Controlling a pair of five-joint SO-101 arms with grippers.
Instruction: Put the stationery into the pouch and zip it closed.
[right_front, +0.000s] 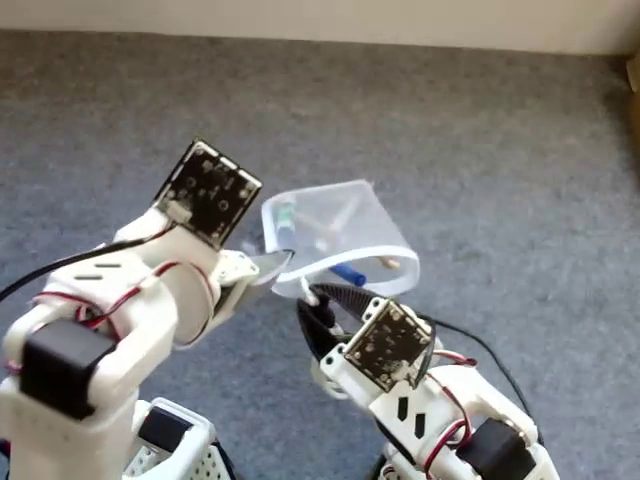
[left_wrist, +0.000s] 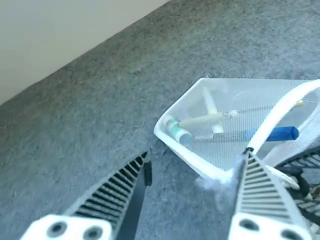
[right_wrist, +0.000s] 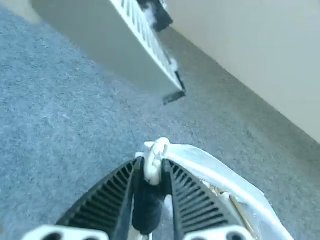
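Observation:
A translucent white mesh pouch is held up over the grey carpet with its mouth standing open. Inside it are a blue pen, a teal-capped item and white pens. My right gripper is shut on the white zipper pull at the near end of the pouch, and it also appears in the high view. My left gripper stands open at the pouch's corner, with one finger against the white zipper band. From above, the left gripper sits at the pouch's left end.
Grey carpet spreads all around the pouch, and a pale wall runs along the far edge. The left arm's white base and the right arm's cables fill the near side. The left gripper's finger hangs over the right wrist view.

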